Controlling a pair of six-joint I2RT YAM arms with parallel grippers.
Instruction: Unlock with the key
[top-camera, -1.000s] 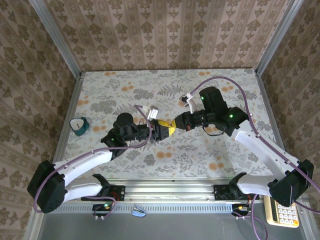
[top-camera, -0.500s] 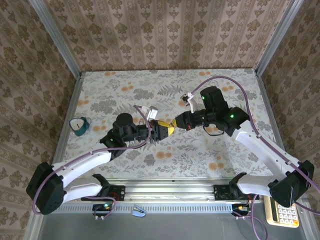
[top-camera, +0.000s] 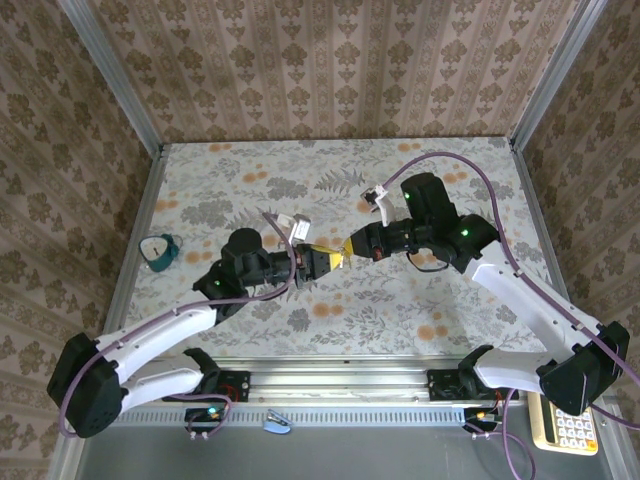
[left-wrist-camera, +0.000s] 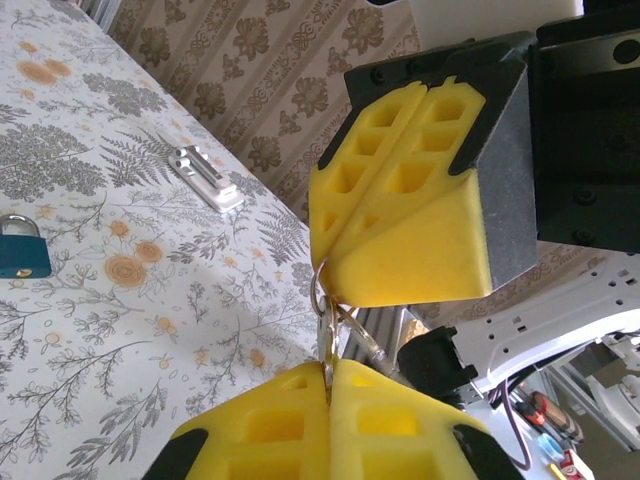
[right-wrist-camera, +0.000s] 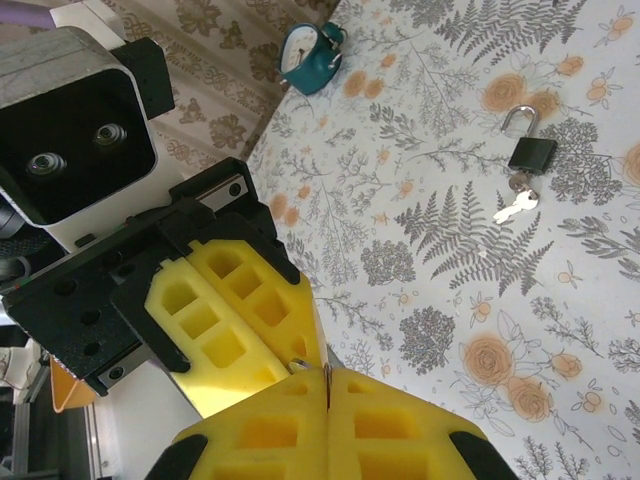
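Meeting tip to tip above the surface (top-camera: 420, 320), the left pincer (left-wrist-camera: 328, 385) and right pincer (right-wrist-camera: 327, 385) are both closed, yellow pads pinching one wire ring (left-wrist-camera: 325, 305). Beneath the left arm lies a dark padlock (right-wrist-camera: 530, 152) with a silver shackle, and a silver key (right-wrist-camera: 515, 206) just beside it.

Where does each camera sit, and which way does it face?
Top external: above and behind, looking down at the table; both arms meet mid-table.
Left wrist: on the left arm, facing right; left jaws below, right jaws opposite.
Right wrist: on the right arm, facing left; right jaws below, left jaws opposite.
Shared: both wrist views show the key pinched between both jaws.
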